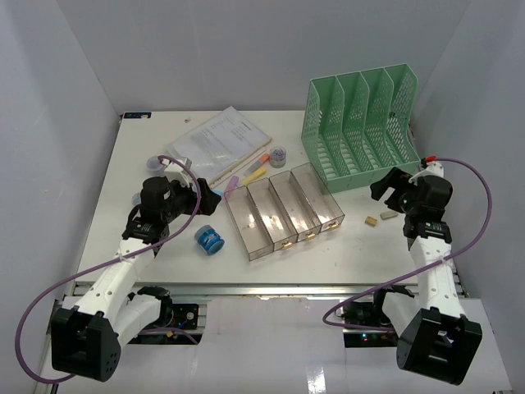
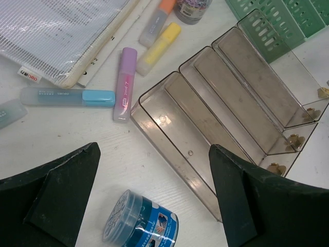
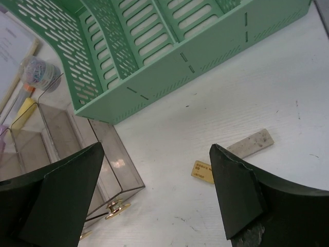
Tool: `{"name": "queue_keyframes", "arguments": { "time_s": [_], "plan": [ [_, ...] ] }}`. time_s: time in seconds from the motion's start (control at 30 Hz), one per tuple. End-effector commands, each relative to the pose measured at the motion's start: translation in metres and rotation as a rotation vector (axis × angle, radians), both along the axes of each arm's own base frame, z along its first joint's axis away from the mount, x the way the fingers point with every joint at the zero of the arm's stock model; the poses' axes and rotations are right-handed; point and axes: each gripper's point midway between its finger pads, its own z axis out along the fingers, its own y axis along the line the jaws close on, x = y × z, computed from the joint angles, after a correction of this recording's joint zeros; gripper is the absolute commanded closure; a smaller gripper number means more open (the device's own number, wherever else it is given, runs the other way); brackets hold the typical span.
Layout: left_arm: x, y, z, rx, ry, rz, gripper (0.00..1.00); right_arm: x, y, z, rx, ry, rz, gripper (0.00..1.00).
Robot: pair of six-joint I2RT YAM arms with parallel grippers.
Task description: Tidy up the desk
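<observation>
Right now the white desk [image 1: 361, 246] lies flat under both arms, with clutter spread across it. The left arm bends forward from its base. The left gripper [image 2: 154, 150] hangs over the desk, wide open and empty, between a blue round tub [image 2: 141, 224] and the clear four-compartment tray [image 2: 226, 108]. The right arm reaches up the right side. The right gripper [image 3: 157, 149] gapes too, holding nothing, above bare desk near a grey eraser [image 3: 250, 143] and the mint-green file rack [image 3: 169, 56].
</observation>
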Motion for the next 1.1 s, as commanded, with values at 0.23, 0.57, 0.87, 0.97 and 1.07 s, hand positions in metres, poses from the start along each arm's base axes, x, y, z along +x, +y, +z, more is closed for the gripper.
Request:
{"name": "queue_keyframes", "arguments": {
  "time_s": [0.23,0.57,0.87,0.97,1.07],
  "plan": [
    [0.006,-0.002,0.025,-0.017,-0.053,-0.008,0.02,-0.040,0.096,0.041,-0.197,-0.356,0.810,0.10],
    [0.004,-0.003,0.028,-0.020,-0.063,-0.013,0.02,-0.029,0.087,0.037,-0.395,-0.157,0.993,0.10],
    [0.001,-0.007,0.035,-0.028,-0.081,-0.031,0.02,-0.006,0.050,-0.005,-0.490,0.056,0.908,0.01],
    [-0.001,-0.008,0.037,-0.032,-0.087,-0.039,0.02,-0.020,0.042,-0.031,-0.580,0.112,1.047,0.07],
    [-0.003,-0.010,0.042,-0.039,-0.099,-0.044,0.02,-0.038,0.026,-0.063,-0.719,0.173,1.194,0.13]
  ]
}}
